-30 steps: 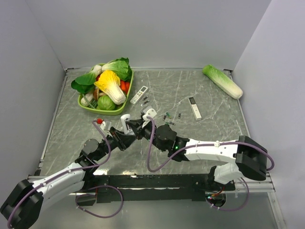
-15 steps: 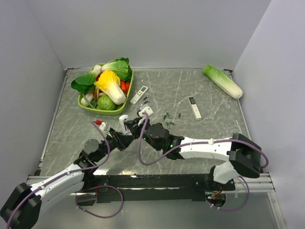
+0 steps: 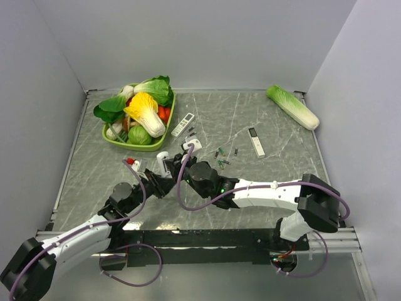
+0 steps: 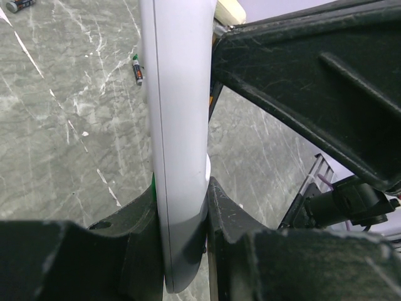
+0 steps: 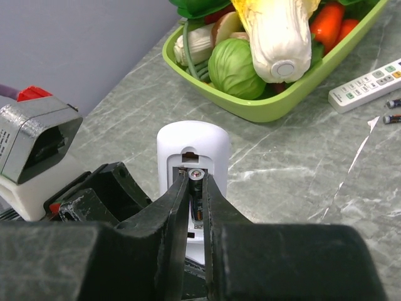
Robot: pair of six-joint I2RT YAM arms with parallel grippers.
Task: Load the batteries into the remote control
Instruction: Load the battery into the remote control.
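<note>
The left end effector (image 4: 182, 210) was clamped on the lower part of the remote control (image 4: 178, 94). The remote stood close to upright above the counter (image 4: 62, 144). From the left wrist it appeared edge-on, its white body pinched between the two dark fingers.

From the right wrist, the remote control (image 5: 193, 143) showed its back with the battery bay open. The right end effector (image 5: 196, 188) was just starting to open, its fingertips at a battery (image 5: 197, 177). The battery's metallic end faced the camera, and its black body lay lengthwise in the open bay. Any lettering on it was too small to read.

From above, the two arms met left of the middle of the counter (image 3: 263, 182). The left end effector (image 3: 160, 179) sat at the near end of the remote control (image 3: 164, 160), and the right end effector (image 3: 182, 164) was just beside it.

Loose batteries (image 3: 220, 154) lay scattered on the counter to the right of the arms. Two more (image 5: 393, 110) lay near a white remote with grey buttons (image 5: 369, 88). Its buttons carried print too small to read. That remote lay just beside a green tray (image 5: 263, 113) heaped with vegetables, among them a round green cabbage (image 5: 235, 72).

A slim white remote with a black end (image 3: 255, 142) lay farther right. A long cabbage (image 3: 292, 106) rested in the far right corner.
</note>
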